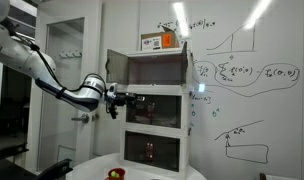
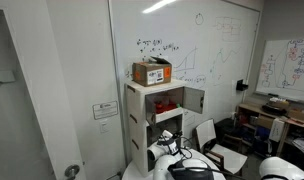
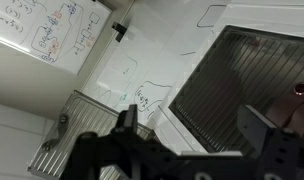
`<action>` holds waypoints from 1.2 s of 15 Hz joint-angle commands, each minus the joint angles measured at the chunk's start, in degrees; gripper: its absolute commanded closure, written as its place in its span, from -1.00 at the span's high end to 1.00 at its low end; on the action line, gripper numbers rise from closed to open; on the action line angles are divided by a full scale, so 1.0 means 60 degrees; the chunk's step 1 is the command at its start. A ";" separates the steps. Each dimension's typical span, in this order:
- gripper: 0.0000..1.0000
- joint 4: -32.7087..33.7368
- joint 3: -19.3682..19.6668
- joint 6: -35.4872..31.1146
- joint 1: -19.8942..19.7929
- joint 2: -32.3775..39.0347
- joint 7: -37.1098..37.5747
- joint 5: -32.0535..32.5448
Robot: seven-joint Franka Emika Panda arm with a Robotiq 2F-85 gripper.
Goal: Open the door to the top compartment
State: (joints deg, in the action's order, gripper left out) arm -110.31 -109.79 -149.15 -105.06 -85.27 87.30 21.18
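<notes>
In an exterior view my gripper hangs at centre frame, just beside the cabinet and below the top compartment door, which stands swung out at centre left. In an exterior view with the cabinet mid-frame, the other door juts out to its right, under a cardboard box. In the wrist view the fingers are spread with nothing between them. I judge the opening done; next I'd back away without clipping the door.
</notes>
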 commanded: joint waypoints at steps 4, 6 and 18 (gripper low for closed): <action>1.00 0.2024 -0.0197 -0.0218 -0.1743 0.0001 0.1843 0.1562; 1.00 0.2491 -0.0217 -0.0492 -0.2089 0.0001 0.2068 0.1609; 0.48 0.3860 -0.0754 -0.0879 -0.3159 0.0001 0.2276 0.2090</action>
State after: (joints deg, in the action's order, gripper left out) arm -89.79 -113.93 -153.08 -121.91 -85.27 98.15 30.41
